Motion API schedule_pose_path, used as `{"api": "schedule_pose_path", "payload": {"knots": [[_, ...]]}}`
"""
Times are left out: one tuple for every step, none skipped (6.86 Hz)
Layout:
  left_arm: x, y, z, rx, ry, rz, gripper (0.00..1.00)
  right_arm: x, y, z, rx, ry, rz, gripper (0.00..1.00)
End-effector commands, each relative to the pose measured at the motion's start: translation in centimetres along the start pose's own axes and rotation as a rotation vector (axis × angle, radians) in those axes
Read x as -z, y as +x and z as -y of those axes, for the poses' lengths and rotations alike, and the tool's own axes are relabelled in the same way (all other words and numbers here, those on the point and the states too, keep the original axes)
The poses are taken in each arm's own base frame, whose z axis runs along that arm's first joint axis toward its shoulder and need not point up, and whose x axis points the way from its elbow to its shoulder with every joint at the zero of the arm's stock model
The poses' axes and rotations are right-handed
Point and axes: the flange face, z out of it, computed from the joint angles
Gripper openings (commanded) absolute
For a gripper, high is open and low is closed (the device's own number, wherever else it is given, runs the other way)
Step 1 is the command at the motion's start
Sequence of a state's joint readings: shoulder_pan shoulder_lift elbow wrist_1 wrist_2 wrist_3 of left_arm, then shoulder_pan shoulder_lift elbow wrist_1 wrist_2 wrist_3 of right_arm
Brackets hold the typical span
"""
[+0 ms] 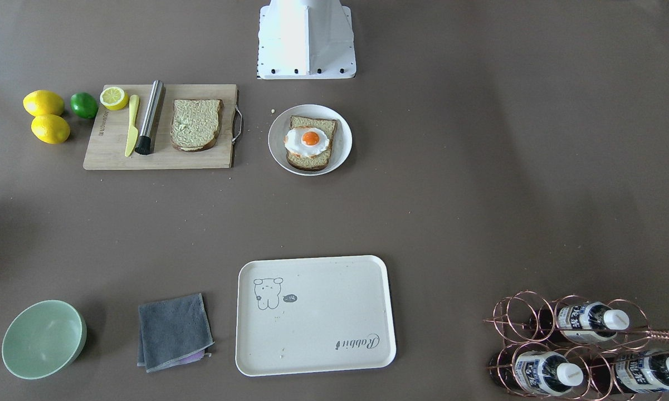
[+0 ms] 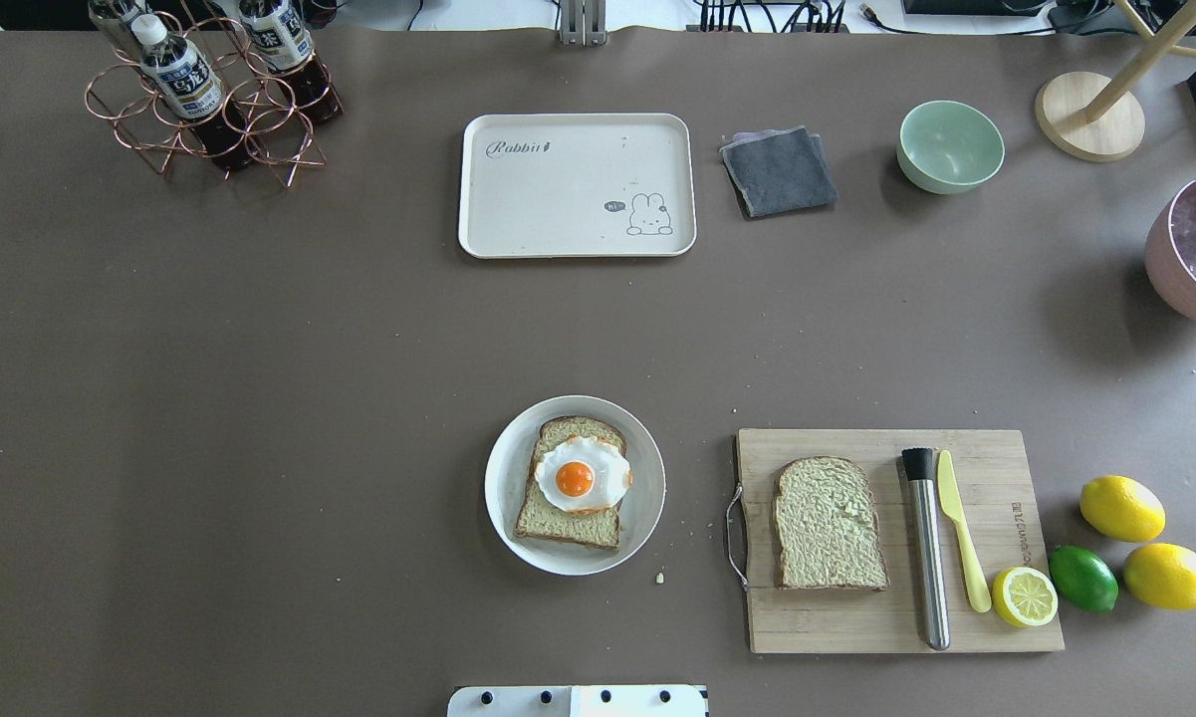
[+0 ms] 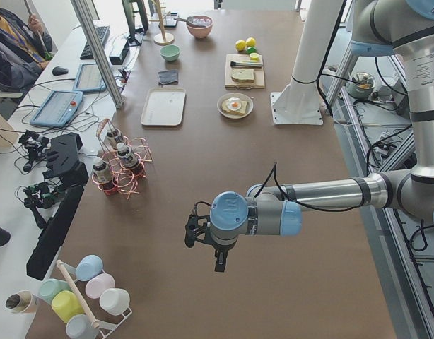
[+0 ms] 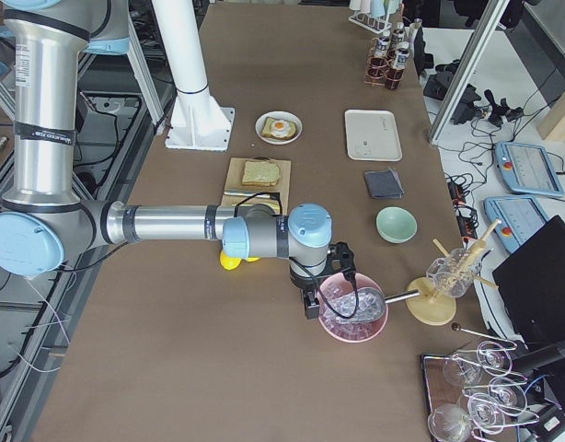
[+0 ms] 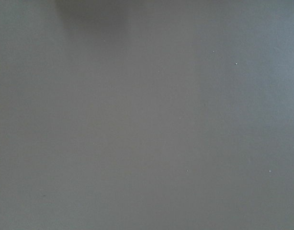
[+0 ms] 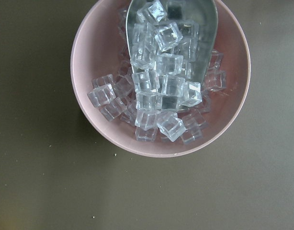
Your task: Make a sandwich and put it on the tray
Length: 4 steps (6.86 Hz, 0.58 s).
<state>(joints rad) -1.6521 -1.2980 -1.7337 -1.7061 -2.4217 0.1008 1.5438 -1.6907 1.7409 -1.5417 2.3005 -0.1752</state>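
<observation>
Overhead view, on the round white plate [image 2: 506, 488]: one bread slice [image 2: 570, 526] with the fried egg [image 2: 583, 476] on top. At 3 o'clock from it, on the wooden cutting board [image 2: 837, 622]: the second bread slice [image 2: 829, 525]. At 12 o'clock from the plate, well apart: the tray [image 2: 558, 189]. For the left gripper [image 3: 199, 236] above bare table [image 3: 203, 169] and the right gripper [image 4: 324, 295] above the pink bowl [image 6: 89, 129] of ice cubes [image 6: 161, 91]: cannot tell clenched or released.
</observation>
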Motion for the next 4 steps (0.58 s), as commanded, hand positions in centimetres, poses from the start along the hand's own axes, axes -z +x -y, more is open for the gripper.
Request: {"api": "schedule_pose_path", "payload": {"knots": [[0.18, 0.22, 0.07, -0.006, 0.004, -0.002, 0.97, -0.04, -0.12, -0.01, 0.005, -0.001, 0.002, 1.0], [0.29, 0.36, 0.06, -0.01, 0.006, -0.003, 0.97, 0.07, -0.2, 0.03, 0.005, 0.001, 0.0, 1.0], [0.2, 0.34, 0.05, -0.01, 0.004, -0.003, 0.97, 0.13, -0.13, 0.02, 0.01, 0.003, -0.003, 1.0], [0.23, 0.36, 0.13, -0.008, 0.005, -0.002, 0.97, 0.13, -0.13, 0.02, 0.013, 0.003, -0.003, 1.0]]}}
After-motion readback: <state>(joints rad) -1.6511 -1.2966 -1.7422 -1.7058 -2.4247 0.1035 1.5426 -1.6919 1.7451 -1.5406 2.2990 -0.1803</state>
